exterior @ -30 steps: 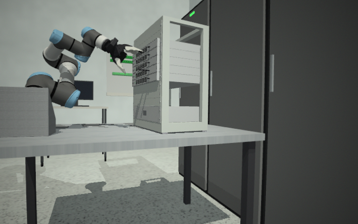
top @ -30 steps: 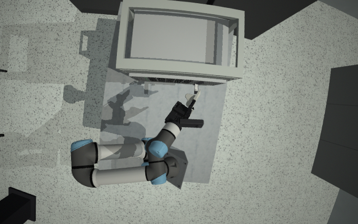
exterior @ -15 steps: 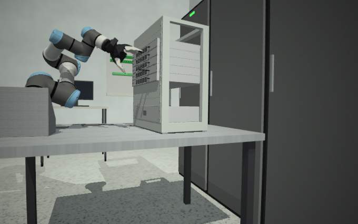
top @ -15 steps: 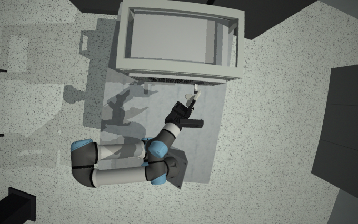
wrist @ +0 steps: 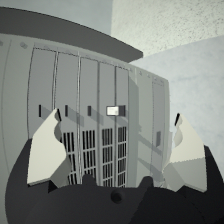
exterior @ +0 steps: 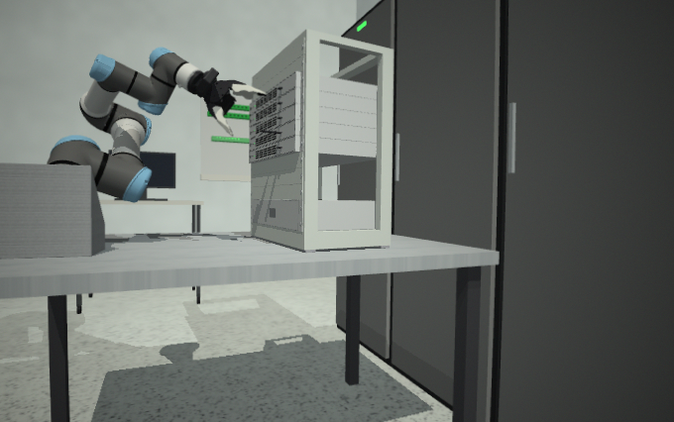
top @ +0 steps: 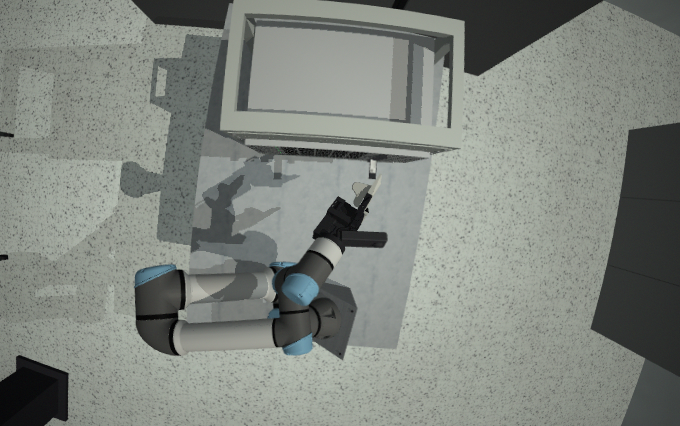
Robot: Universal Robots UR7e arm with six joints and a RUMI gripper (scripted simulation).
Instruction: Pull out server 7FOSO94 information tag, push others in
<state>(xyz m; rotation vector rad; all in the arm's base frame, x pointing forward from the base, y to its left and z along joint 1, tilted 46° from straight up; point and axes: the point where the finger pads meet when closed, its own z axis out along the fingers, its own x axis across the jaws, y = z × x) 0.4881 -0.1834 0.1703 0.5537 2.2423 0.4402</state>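
The rack (exterior: 318, 144) stands at the far end of the worktop (exterior: 248, 265), and one information tag (wrist: 115, 110) sticks out of its front, just ahead of the pincer (wrist: 115, 150) and between its two pale fingers. The pincer is spread wide and grips nothing. The arm (top: 220, 311) folds back on itself near the opposite edge, its wrist reaching up toward the upper servers (exterior: 271, 121).

Grey table (exterior: 308, 258) carries rack (exterior: 343, 218) at far end, arm's base block (exterior: 45, 208) apparently opposite.
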